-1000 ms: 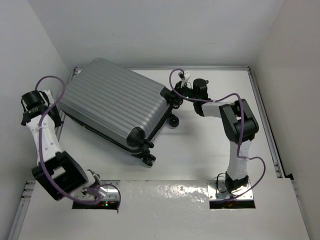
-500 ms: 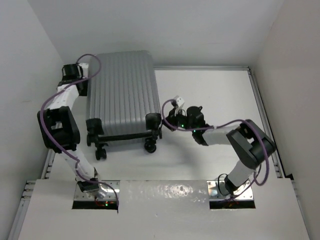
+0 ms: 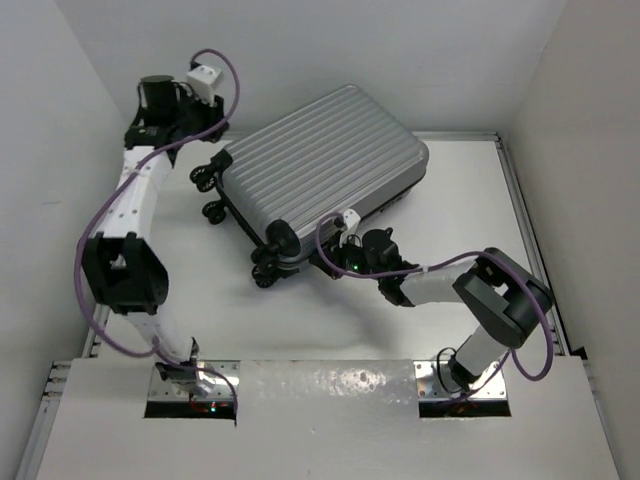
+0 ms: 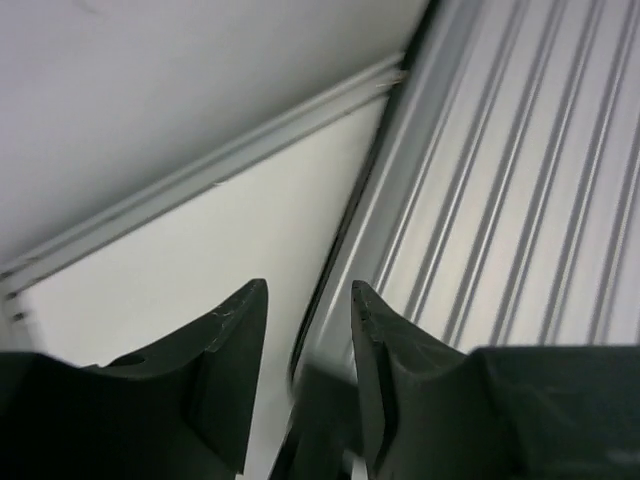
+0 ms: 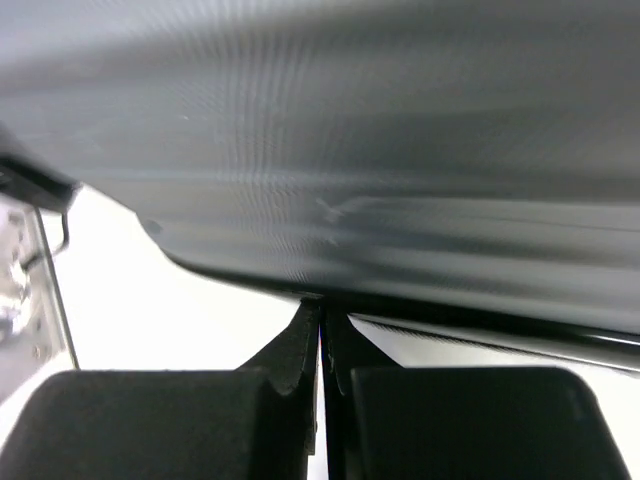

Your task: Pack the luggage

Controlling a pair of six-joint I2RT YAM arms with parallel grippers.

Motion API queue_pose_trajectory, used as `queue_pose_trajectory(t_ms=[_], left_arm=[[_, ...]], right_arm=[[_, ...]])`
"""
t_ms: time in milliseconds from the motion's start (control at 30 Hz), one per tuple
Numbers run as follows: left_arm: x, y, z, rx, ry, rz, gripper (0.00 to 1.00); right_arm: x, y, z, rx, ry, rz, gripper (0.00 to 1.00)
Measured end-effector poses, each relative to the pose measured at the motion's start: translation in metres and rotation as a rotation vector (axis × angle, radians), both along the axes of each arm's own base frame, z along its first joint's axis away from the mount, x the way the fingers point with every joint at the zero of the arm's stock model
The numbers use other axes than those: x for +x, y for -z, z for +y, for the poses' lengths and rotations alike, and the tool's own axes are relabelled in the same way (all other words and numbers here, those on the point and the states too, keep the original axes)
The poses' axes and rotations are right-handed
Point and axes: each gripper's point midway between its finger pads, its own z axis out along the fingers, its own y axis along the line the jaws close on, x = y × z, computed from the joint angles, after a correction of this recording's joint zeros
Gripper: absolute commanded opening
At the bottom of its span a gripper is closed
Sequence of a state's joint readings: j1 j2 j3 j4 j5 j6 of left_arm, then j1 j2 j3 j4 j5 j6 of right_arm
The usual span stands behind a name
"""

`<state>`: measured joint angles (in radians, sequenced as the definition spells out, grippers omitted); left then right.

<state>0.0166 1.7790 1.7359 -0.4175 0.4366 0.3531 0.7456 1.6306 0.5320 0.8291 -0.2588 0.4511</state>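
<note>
The luggage (image 3: 330,165), a closed silver-grey ribbed suitcase, lies tilted across the far middle of the table, its black wheels (image 3: 211,185) to the left. My left gripper (image 3: 213,138) is at its far-left corner. In the left wrist view its jaws (image 4: 308,300) stand partly apart over the shell's edge (image 4: 500,200), with a dark blurred part low between them, next to the right finger. My right gripper (image 3: 338,252) is shut, its tips (image 5: 321,305) against the dark seam under the luggage's near edge (image 5: 330,150). Whether it pinches anything is hidden.
White walls close in the table at the back and on both sides. A metal rail (image 3: 530,250) runs along the right edge and another along the back (image 4: 200,175). Bare tabletop (image 3: 330,330) lies in front of the luggage.
The luggage has swung round on the table: its wheels went from the near side to the left, its body now points to the back right. Both grippers followed its edges.
</note>
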Motion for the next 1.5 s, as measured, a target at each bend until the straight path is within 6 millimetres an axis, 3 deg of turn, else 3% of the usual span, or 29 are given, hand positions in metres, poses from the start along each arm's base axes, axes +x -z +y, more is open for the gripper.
queue_pose_trajectory(t_ms=[67, 133, 233, 300, 400, 433, 467, 500, 533, 567, 600, 700, 833, 1100, 1267, 1367, 1467, 1500], left_arm=[[-0.016, -0.031, 0.011, 0.036, -0.021, -0.055, 0.37], [-0.044, -0.063, 0.018, 0.111, -0.011, -0.115, 0.41], [-0.121, -0.09, -0.008, 0.223, 0.152, -0.189, 0.46], [-0.177, -0.086, -0.028, 0.28, 0.285, -0.21, 0.5], [-0.239, -0.053, -0.041, 0.316, 0.411, -0.166, 0.57], [-0.253, -0.04, -0.042, 0.322, 0.432, -0.142, 0.62], [-0.263, -0.022, -0.044, 0.326, 0.451, -0.1, 0.74], [-0.269, -0.003, -0.046, 0.333, 0.471, -0.05, 0.81], [-0.272, 0.013, -0.049, 0.337, 0.489, -0.002, 0.86], [-0.276, 0.029, -0.052, 0.343, 0.503, 0.049, 0.98], [-0.278, 0.041, -0.056, 0.355, 0.516, 0.088, 1.0], [-0.279, 0.076, -0.069, 0.387, 0.542, 0.214, 1.0], [-0.288, 0.085, -0.082, 0.385, 0.543, 0.254, 1.0], [-0.268, 0.097, -0.086, 0.362, 0.435, 0.3, 1.0], [-0.267, 0.113, -0.086, 0.368, 0.423, 0.343, 0.99], [-0.272, 0.119, -0.088, 0.375, 0.436, 0.358, 0.94], [-0.276, 0.122, -0.091, 0.375, 0.448, 0.367, 0.87], [-0.277, 0.124, -0.093, 0.375, 0.452, 0.372, 0.81]], right_arm=[[0.009, -0.008, -0.002, 0.028, 0.027, -0.021, 0.0], [0.015, -0.013, -0.006, 0.039, 0.05, -0.034, 0.0], [0.015, -0.017, -0.011, 0.046, 0.063, -0.044, 0.0], [0.014, -0.022, -0.013, 0.05, 0.063, -0.06, 0.0], [0.013, -0.027, -0.016, 0.054, 0.066, -0.082, 0.0], [0.013, -0.027, -0.017, 0.052, 0.07, -0.086, 0.11], [0.013, -0.026, -0.018, 0.047, 0.071, -0.09, 0.23], [0.012, -0.024, -0.02, 0.039, 0.07, -0.095, 0.41], [0.011, -0.022, -0.021, 0.032, 0.069, -0.094, 0.48], [0.009, -0.018, -0.024, 0.018, 0.065, -0.106, 0.54], [0.005, -0.014, -0.028, 0.005, 0.063, -0.107, 0.58], [-0.004, 0.001, -0.038, -0.037, 0.058, -0.107, 0.64], [-0.007, 0.007, -0.039, -0.065, 0.063, -0.122, 0.65], [0.007, 0.006, -0.01, -0.062, 0.108, -0.166, 0.58], [0.026, 0.008, -0.007, -0.047, 0.192, -0.169, 0.51], [0.033, 0.01, -0.006, -0.055, 0.22, -0.163, 0.44], [0.037, 0.013, -0.003, -0.06, 0.233, -0.16, 0.3], [0.039, 0.013, -0.003, -0.06, 0.238, -0.16, 0.2]])
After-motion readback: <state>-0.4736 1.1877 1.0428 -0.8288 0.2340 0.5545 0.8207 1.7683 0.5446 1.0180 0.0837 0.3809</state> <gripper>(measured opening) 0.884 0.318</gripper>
